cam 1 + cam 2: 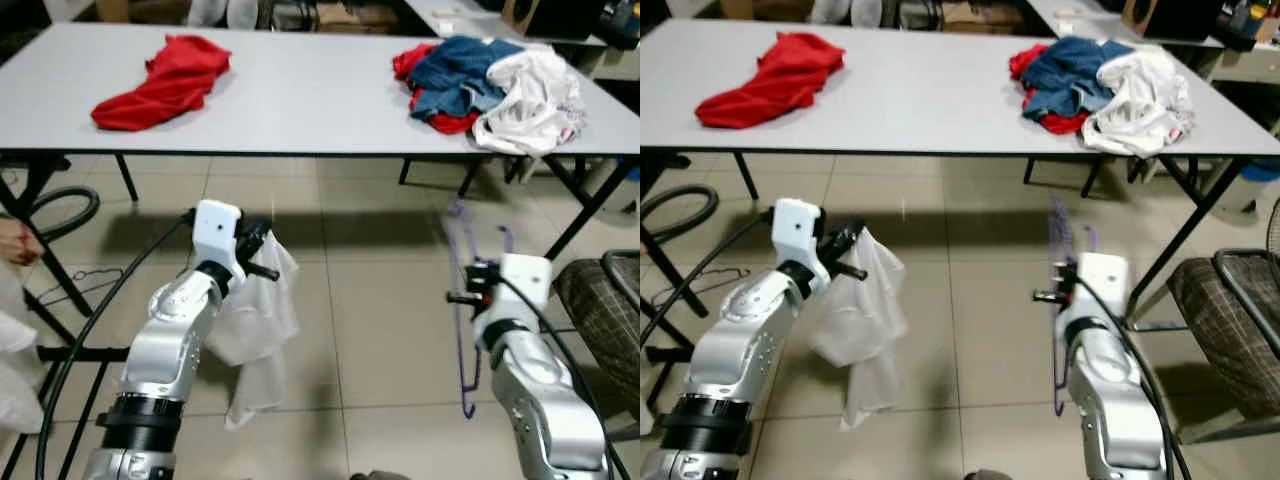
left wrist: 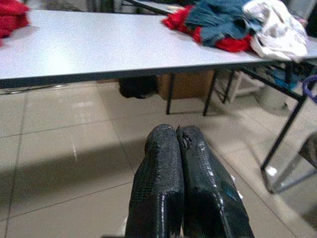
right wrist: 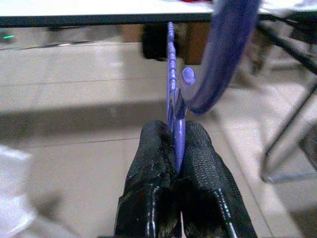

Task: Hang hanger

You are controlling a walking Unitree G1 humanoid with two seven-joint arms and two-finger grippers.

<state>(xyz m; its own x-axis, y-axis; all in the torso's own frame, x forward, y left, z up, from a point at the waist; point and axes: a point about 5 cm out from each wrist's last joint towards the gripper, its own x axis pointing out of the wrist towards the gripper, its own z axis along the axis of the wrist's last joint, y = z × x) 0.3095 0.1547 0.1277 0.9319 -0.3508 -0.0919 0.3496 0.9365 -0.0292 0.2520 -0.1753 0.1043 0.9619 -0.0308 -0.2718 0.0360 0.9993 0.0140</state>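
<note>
Table (image 1: 300, 110) space is taken by a red cloth (image 1: 165, 80) at the left and a mixed heap (image 1: 490, 85) at the right, kept off the tiled floor until needed. Below its front edge a white garment (image 1: 255, 330) is pinched in the left gripper (image 1: 262, 252), whose fingers are pressed together on the fabric so it drapes free. The thin purple hanger (image 1: 466, 300) is clamped edge-on in the right gripper (image 3: 177, 141), hook uppermost, apparently kept ready for hanging.
</note>
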